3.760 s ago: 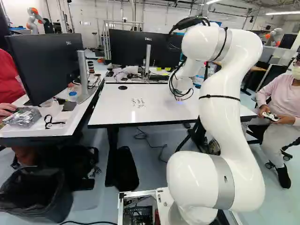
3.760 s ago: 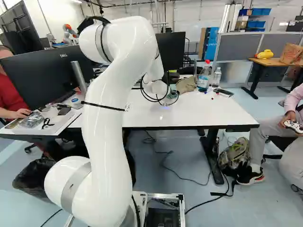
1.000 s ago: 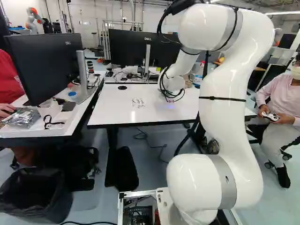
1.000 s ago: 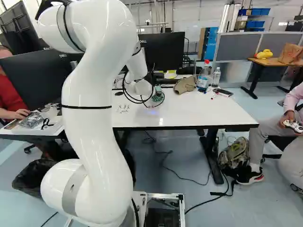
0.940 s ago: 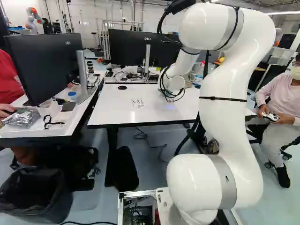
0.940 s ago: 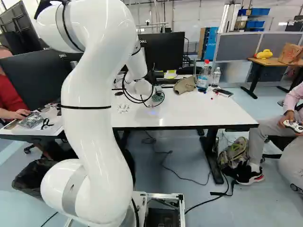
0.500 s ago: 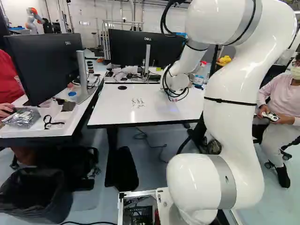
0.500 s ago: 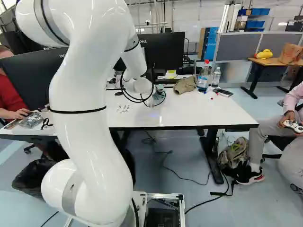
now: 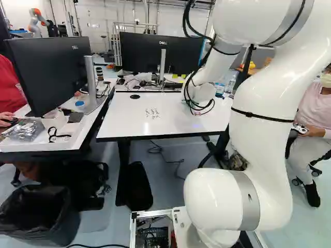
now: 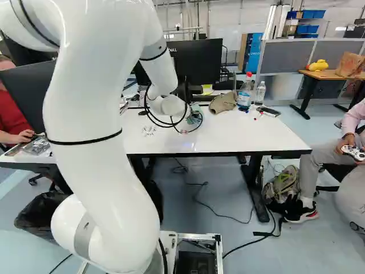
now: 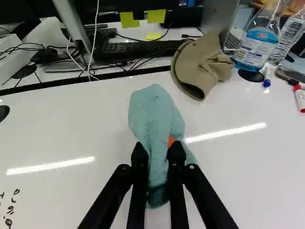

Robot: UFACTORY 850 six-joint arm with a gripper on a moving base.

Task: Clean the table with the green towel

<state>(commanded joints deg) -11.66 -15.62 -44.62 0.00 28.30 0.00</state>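
Note:
In the right base view, my gripper (image 10: 195,116) is mostly hidden under the wrist and cables above the white table (image 10: 251,134). A bit of green towel (image 10: 195,117) shows beside it. The wrist view has the gripper (image 11: 157,155) shut on the pale green towel (image 11: 155,112), which bunches between both fingers and spreads out ahead of them; an orange pad (image 11: 171,140) peeks out. Whether the cloth touches the tabletop I cannot tell. Small dark marks (image 9: 152,113) are on the table, off to one side of the gripper.
Ahead of the towel lie a tan cap (image 11: 202,64) and a keyboard (image 11: 138,50). A spray bottle (image 10: 244,94), a water bottle (image 10: 260,92) and markers (image 11: 299,98) stand or lie near the cap. Another robot (image 9: 39,19) is far back.
The arm's upper part has swung, and the wrist has shifted right in the left base view and slightly higher at the gripper, the towel still held. The base has not moved.

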